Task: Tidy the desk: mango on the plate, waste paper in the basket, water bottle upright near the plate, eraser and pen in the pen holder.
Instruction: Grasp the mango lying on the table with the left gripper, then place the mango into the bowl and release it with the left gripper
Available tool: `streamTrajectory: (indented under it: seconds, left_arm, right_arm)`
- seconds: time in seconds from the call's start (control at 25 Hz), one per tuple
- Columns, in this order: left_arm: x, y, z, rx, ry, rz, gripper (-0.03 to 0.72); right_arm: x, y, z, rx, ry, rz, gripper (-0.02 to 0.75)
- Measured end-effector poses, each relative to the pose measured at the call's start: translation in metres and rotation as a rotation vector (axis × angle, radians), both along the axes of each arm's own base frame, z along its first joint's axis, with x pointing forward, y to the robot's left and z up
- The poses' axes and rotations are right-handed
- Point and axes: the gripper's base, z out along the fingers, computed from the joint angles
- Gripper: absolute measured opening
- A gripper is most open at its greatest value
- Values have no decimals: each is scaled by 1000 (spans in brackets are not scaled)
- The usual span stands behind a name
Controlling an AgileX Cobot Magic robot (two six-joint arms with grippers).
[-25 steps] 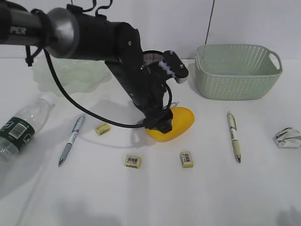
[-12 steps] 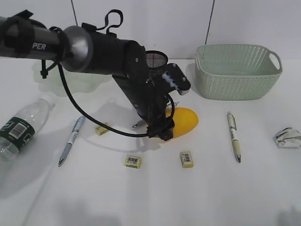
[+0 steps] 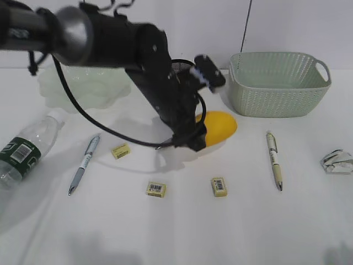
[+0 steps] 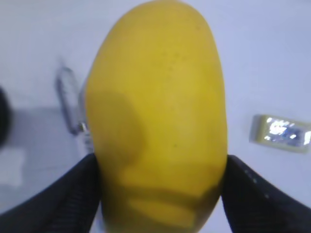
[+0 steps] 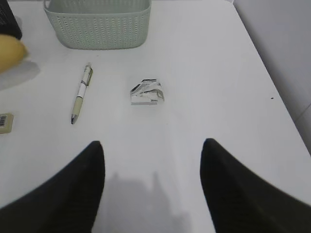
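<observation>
- I have the mango (image 4: 158, 116) clamped between the black fingers of my left hand (image 3: 194, 138), which grip its lower flanks on both sides; it appears lifted just off the table (image 3: 176, 232), between the pen holder (image 3: 179, 67) and the basket (image 3: 278, 83).
- It looks smooth, firm and fairly heavy for its size, so I judge it could slip; a hold across the widest middle seems safest.
- My right hand (image 5: 150, 187) hangs empty with its fingers spread wide, near the waste paper (image 5: 147, 92).
- That paper ball should be light and crushable; any pinch will do.
- The count: one mango, one plate (image 3: 83, 88), one basket, one pen holder, one water bottle (image 3: 25, 149) lying on its side, one paper ball, three pens (image 3: 84, 164) (image 3: 274, 160), three erasers (image 3: 120, 150) (image 3: 156, 189) (image 3: 219, 186).
</observation>
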Motion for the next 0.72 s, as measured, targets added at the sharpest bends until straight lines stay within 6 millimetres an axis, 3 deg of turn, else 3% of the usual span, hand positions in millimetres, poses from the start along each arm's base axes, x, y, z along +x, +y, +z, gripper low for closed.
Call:
streamTrajectory:
  seconds: [0.16, 0.32, 0.52, 0.72]
  left_arm:
    - [-2, 9, 44, -69, -53, 42, 559]
    - [5, 36, 89, -145, -117, 126, 559]
    - [35, 102, 124, -233, -141, 379, 559]
    - [65, 170, 127, -262, -143, 586, 557]
  right_arm:
    - [0, 0, 0, 0, 0, 0, 495]
    - [0, 0, 0, 0, 0, 0, 495]
    - [0, 0, 0, 0, 0, 0, 495]
    - [0, 0, 0, 0, 0, 0, 495]
